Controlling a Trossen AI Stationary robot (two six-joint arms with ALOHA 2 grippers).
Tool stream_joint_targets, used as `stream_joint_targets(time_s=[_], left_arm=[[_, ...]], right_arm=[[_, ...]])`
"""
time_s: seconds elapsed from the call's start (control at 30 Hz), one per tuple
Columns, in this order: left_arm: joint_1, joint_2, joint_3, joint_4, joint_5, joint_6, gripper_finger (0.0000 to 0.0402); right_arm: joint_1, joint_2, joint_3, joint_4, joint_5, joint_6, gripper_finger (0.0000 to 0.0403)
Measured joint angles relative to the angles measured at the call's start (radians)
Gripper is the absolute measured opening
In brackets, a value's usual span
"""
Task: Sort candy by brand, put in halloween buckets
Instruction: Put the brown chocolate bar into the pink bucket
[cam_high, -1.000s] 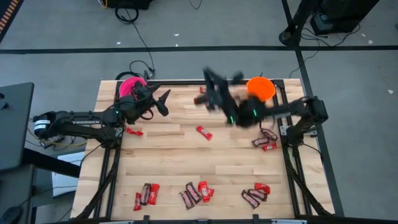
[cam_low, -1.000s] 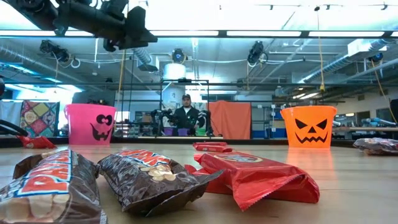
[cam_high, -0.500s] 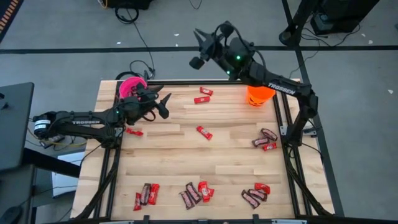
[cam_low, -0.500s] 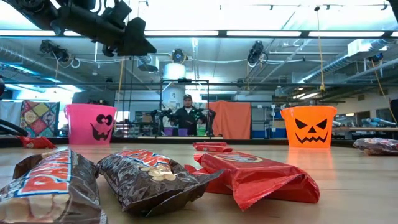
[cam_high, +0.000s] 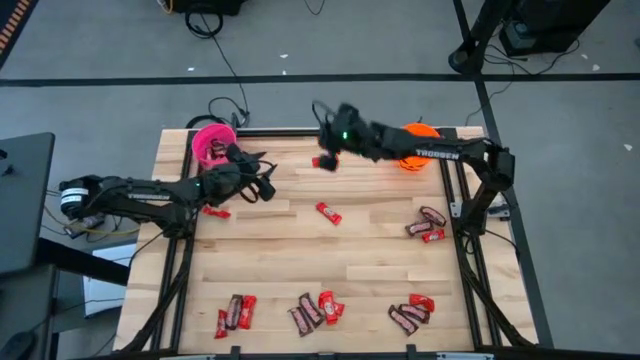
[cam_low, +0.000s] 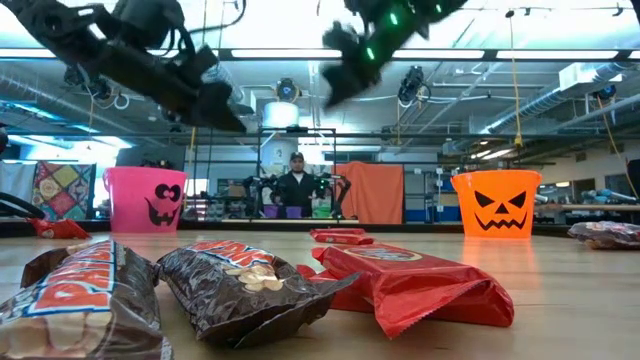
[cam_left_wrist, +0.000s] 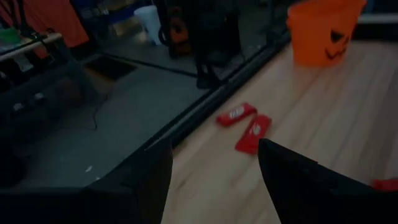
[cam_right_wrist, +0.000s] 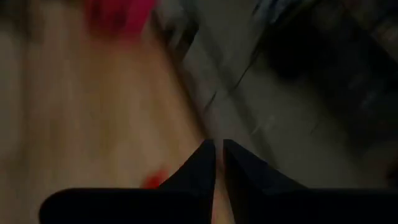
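On the desk (cam_high: 300, 250), the orange bucket (cam_high: 417, 146) sits at two o'clock and the pink bucket (cam_high: 212, 144) at ten. The right tool (cam_high: 322, 118), fingers nearly together and empty, hangs above two red candy bars (cam_high: 326, 161). The left tool (cam_high: 266, 184), spread wide, hovers beside the pink bucket.

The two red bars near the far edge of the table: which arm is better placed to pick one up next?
Probably the right. In the high view the right claw hangs almost over the two red bars, fingers nearly together. The left claw is open but farther off, beside the pink bucket.
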Motion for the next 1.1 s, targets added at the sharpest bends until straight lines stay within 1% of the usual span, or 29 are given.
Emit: stream_joint_targets(time_s=[0.07,0.17,0.23,0.33,0.43,0.5,0.6,0.7,0.8,0.97,1.03,1.1], left_arm=[[0.004,0.037,-0.023,0.060,-0.003,0.007,0.0241],[0.020,0.111,-0.045,0.206,-0.006,0.062,0.0240],[0.035,0.159,-0.045,0.233,0.021,0.077,0.0235],[0.063,0.230,-0.014,0.235,0.129,0.077,0.0221],[0.072,0.287,0.035,0.228,0.240,0.082,0.0206],[0.071,0.319,0.067,0.191,0.309,0.089,0.0199],[0.063,0.358,0.110,0.142,0.412,0.089,0.0194],[0.056,0.385,0.143,0.127,0.479,0.074,0.0193],[0.057,0.397,0.165,0.108,0.483,0.069,0.0192],[0.054,0.397,0.166,0.079,0.491,0.028,0.0192],[0.052,0.397,0.166,0.076,0.523,0.021,0.0192],[0.050,0.397,0.166,0.075,0.583,0.020,0.0192]], right_arm=[[0.008,-0.004,-0.102,-0.045,-0.007,0.079,0.0045],[0.021,-0.027,-0.250,-0.122,-0.026,0.190,0.0045],[0.030,-0.055,-0.320,-0.166,-0.034,0.233,0.0045],[0.048,-0.105,-0.364,-0.338,-0.082,0.317,0.0045],[0.068,-0.162,-0.374,-0.509,-0.165,0.474,0.0045],[0.086,-0.190,-0.380,-0.607,-0.210,0.577,0.0046],[0.132,-0.212,-0.396,-0.719,-0.218,0.660,0.0046],[0.188,-0.221,-0.426,-0.737,-0.171,0.684,0.0046],[0.228,-0.226,-0.465,-0.737,-0.159,0.693,0.0047],[0.286,-0.237,-0.520,-0.751,-0.227,0.736,0.0075],[0.309,-0.241,-0.536,-0.762,-0.267,0.738,0.0095],[0.332,-0.241,-0.546,-0.788,-0.288,0.736,0.0115]])
